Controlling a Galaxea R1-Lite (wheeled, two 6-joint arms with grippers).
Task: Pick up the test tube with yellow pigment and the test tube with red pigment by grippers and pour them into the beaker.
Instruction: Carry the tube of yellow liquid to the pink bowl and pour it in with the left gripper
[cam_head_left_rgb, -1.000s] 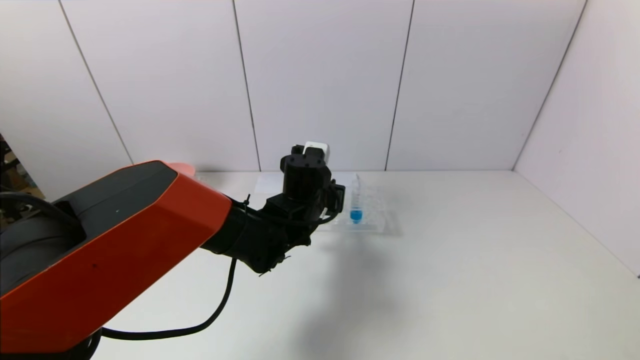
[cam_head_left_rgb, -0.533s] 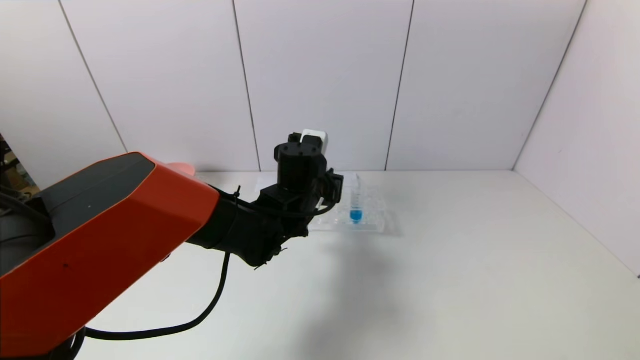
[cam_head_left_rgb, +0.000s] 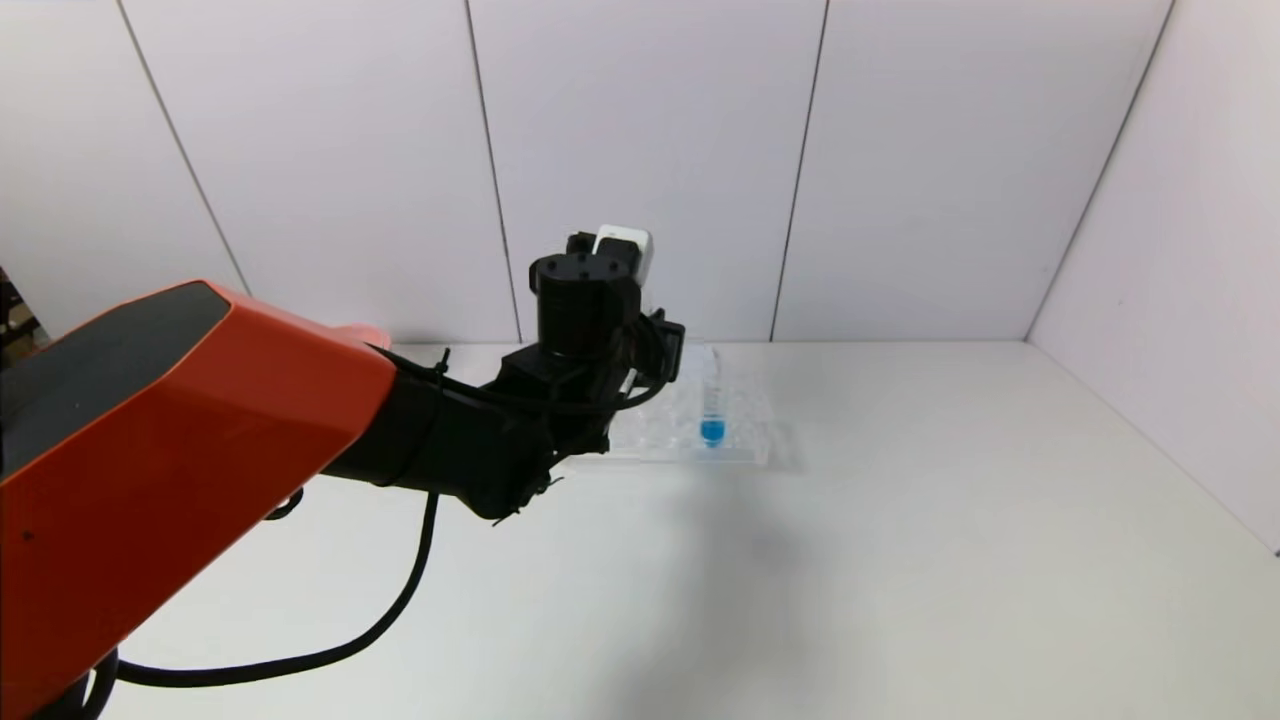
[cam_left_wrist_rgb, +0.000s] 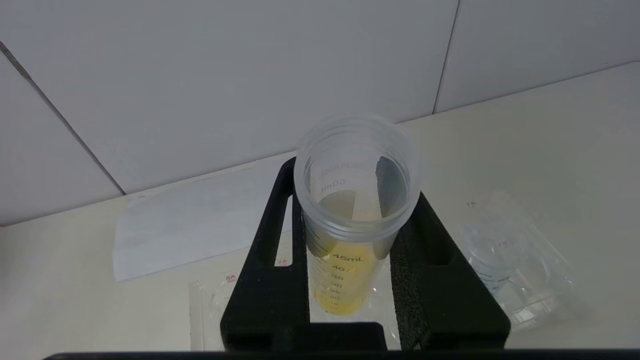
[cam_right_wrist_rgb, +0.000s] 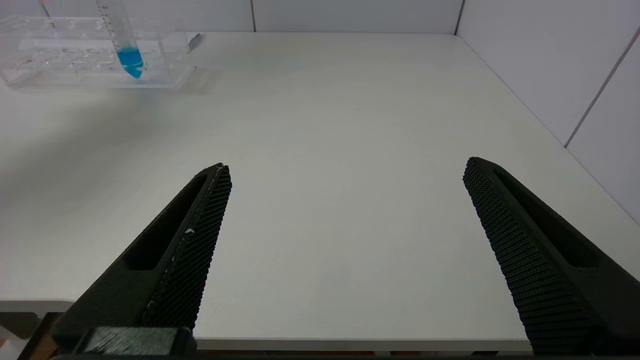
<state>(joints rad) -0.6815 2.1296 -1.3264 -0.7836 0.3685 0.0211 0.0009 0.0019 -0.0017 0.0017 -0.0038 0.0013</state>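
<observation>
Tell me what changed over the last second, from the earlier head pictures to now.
The left gripper, shut on the test tube with yellow pigment, rose and drew slightly to the robot's left, away from the tube rack. The blue-liquid tube stayed upright in the rack. The right gripper hangs open near the table's front edge.

The left arm reaches forward and up, its big orange shell near the camera. The left gripper (cam_left_wrist_rgb: 357, 250) is high at the back, closed on something it holds upright. The right gripper (cam_right_wrist_rgb: 345, 220) waits low, its two fingers wide apart.
</observation>
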